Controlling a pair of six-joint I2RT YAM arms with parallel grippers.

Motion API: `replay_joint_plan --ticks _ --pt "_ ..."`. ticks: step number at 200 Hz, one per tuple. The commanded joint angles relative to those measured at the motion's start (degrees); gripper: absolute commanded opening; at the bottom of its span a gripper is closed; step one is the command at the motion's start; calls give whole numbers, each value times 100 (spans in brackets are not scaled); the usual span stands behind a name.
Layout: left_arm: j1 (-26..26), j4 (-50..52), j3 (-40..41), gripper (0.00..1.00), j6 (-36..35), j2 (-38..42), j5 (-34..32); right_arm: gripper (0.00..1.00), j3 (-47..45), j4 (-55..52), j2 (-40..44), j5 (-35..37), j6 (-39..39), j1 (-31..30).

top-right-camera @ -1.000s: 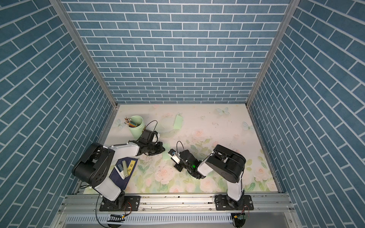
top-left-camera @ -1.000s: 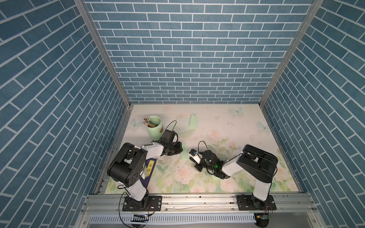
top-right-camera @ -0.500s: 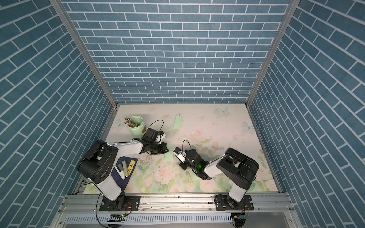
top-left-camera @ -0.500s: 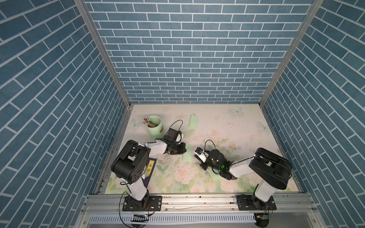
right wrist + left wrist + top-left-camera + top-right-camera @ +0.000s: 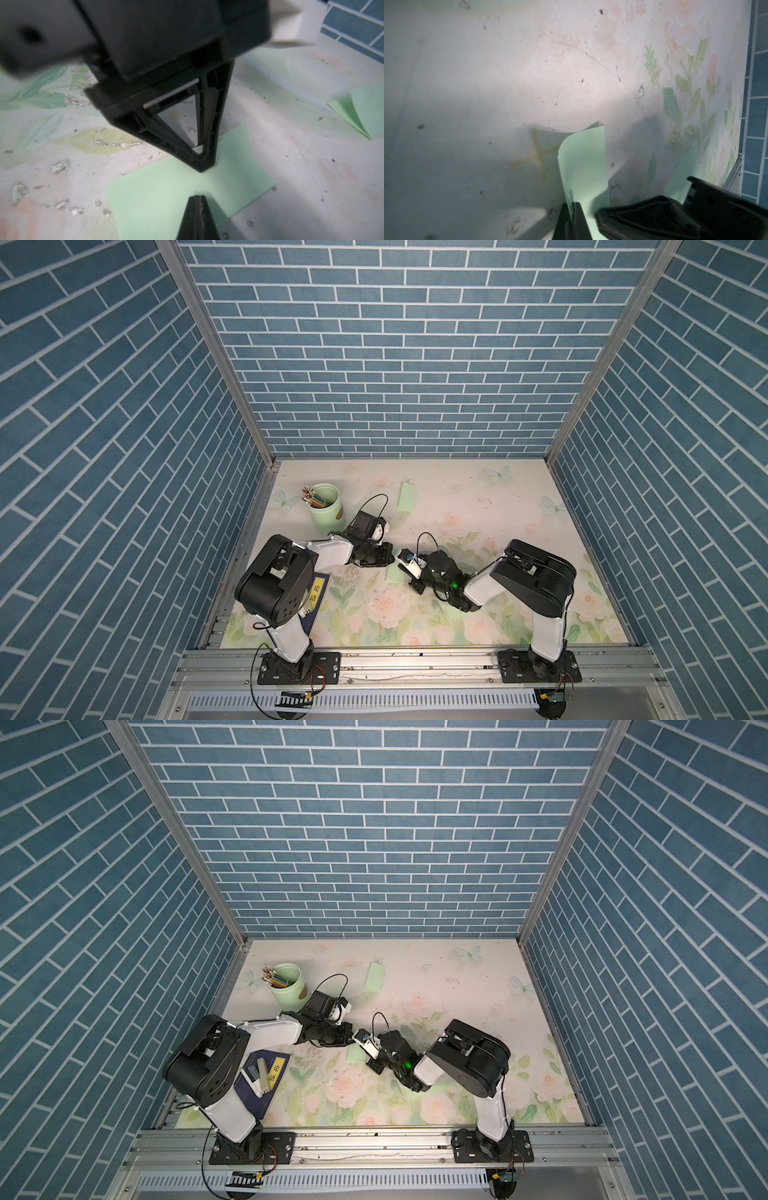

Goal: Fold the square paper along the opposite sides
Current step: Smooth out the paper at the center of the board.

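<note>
Both end effectors (image 5: pixel 198 199) (image 5: pixel 202 164) closed, tips on paper (image 5: pixel 166 193).

Pale green square paper (image 5: pixel 187 197), partly curled up on floral tabletop (image 5: pixel 311 187)

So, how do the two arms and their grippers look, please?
Both arms have black joint housings and white link covers on black base plates. A thin black cable loops above each wrist. The left gripper and right gripper have black, tapered fingers with open triangular framing. A green light glows on the right arm.
</note>
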State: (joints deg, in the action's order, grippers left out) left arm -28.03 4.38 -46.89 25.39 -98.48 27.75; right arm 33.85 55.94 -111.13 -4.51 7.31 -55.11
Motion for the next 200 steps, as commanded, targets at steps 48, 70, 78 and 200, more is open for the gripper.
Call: replay_joint_plan --ticks 48,70,78,200 --pt "-32 462 249 0 -131 -236 -156 0 308 -487 -351 143 -499 374" --pt "-32 458 273 0 -132 -211 -172 0 353 -541 -366 64 -585 466" --pt "-36 454 277 0 -123 -205 -175 0 351 -515 -357 49 -614 508" --pt "-31 509 295 0 -96 -163 -260 0 594 -751 18 47 -606 765"
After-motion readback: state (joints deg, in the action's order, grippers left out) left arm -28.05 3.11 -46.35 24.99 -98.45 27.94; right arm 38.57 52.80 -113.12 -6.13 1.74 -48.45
